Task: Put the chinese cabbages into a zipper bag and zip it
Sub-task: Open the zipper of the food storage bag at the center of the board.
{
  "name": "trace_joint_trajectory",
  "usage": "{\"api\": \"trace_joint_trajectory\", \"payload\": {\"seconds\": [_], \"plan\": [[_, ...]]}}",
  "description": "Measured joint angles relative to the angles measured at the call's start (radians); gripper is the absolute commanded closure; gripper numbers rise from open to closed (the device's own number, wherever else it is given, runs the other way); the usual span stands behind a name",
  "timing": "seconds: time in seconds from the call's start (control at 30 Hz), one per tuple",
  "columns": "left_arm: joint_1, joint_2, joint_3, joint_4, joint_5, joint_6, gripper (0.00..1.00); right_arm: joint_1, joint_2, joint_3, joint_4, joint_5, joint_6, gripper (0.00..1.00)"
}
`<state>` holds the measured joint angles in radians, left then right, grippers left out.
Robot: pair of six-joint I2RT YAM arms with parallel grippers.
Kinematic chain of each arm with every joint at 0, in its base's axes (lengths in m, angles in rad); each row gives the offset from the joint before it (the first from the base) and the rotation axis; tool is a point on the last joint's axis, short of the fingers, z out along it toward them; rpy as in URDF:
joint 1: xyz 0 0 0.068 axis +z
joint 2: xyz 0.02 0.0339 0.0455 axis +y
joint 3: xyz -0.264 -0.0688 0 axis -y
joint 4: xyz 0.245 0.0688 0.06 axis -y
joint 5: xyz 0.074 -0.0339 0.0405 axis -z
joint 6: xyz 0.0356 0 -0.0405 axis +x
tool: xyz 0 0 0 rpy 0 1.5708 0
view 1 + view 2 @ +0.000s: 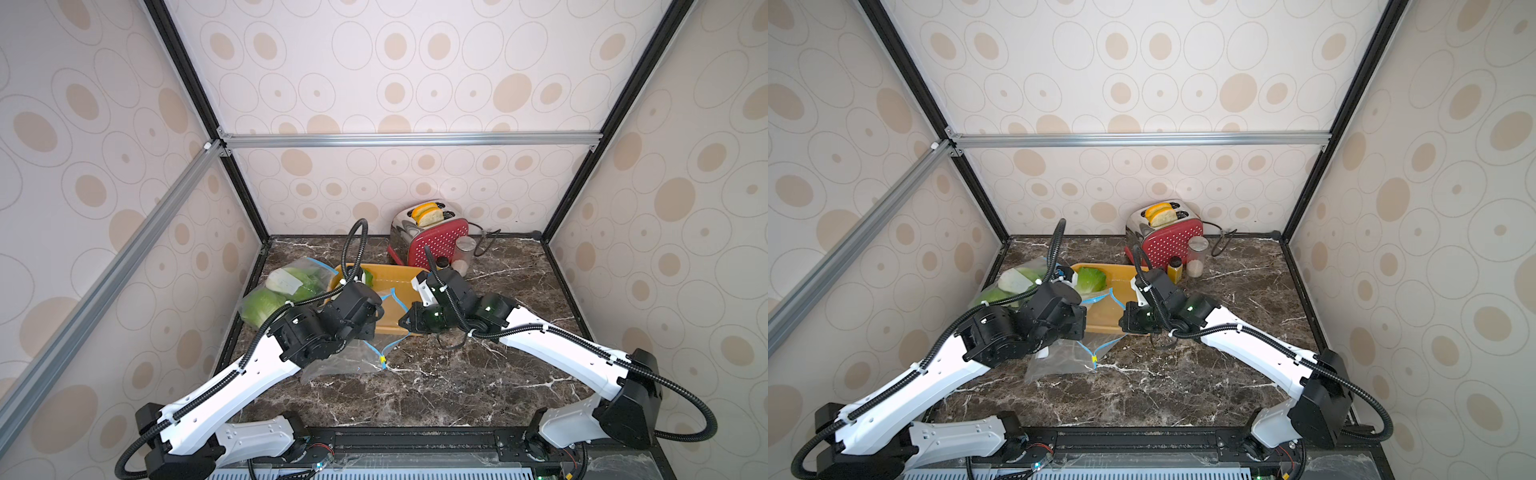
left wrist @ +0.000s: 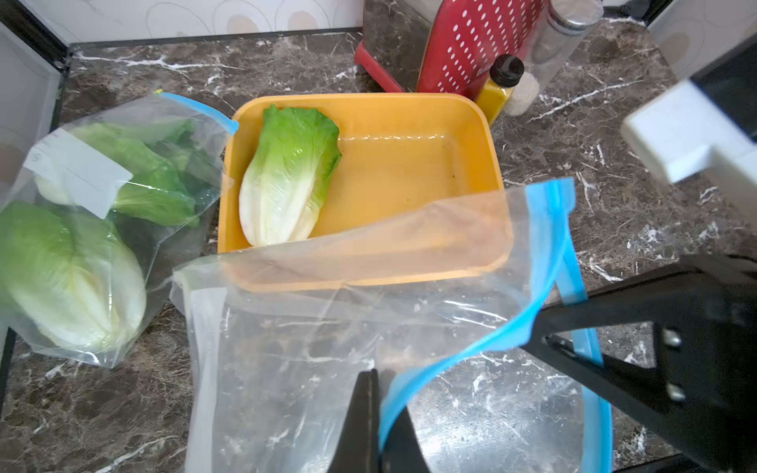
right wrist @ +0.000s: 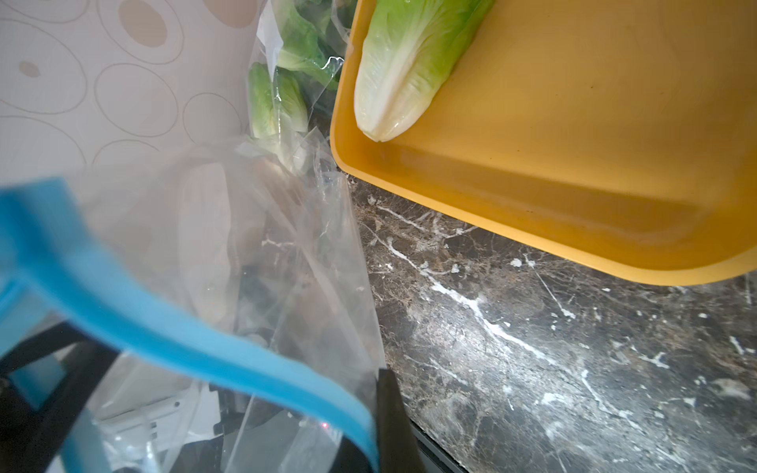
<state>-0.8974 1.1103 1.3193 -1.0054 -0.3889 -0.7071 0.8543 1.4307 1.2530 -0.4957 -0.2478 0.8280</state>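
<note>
One chinese cabbage (image 2: 286, 176) lies in the left end of a yellow tray (image 2: 409, 100), and it also shows in a top view (image 1: 1090, 279). An empty clear zipper bag (image 2: 307, 368) with a blue zip rim (image 2: 545, 262) lies in front of the tray, its mouth lifted over the tray's near edge. My left gripper (image 2: 379, 409) is shut on the blue rim. My right gripper (image 3: 379, 409) is shut on the same rim further along. Both grippers hang over the tray's near edge, left (image 1: 380, 309) and right (image 1: 402, 322), close together.
A second zipper bag (image 2: 82, 245) holding two cabbages lies left of the tray by the wall. Behind the tray stand a red toaster (image 1: 432, 237) with bread, a clear jar (image 1: 463, 253) and a small yellow bottle (image 1: 442, 262). Walls close in the dark marble counter (image 1: 457, 386).
</note>
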Motion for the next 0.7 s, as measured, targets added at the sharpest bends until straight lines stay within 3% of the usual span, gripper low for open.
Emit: {"api": "trace_joint_trajectory", "payload": {"seconds": [0.17,0.3,0.53,0.7], "plan": [[0.024,-0.040,0.000,-0.004,-0.002,0.005,1.00,0.000,0.003,0.002,-0.043,0.023,-0.030,0.98],[0.030,-0.043,0.000,-0.004,0.002,0.006,1.00,0.000,0.005,0.014,-0.043,0.019,-0.037,0.87],[0.040,-0.040,0.000,-0.019,-0.006,0.012,1.00,-0.002,0.003,0.097,-0.043,-0.007,-0.065,0.56],[0.047,-0.028,0.004,-0.066,-0.028,0.013,1.00,-0.040,-0.043,0.154,-0.070,-0.014,-0.090,0.47]]}}
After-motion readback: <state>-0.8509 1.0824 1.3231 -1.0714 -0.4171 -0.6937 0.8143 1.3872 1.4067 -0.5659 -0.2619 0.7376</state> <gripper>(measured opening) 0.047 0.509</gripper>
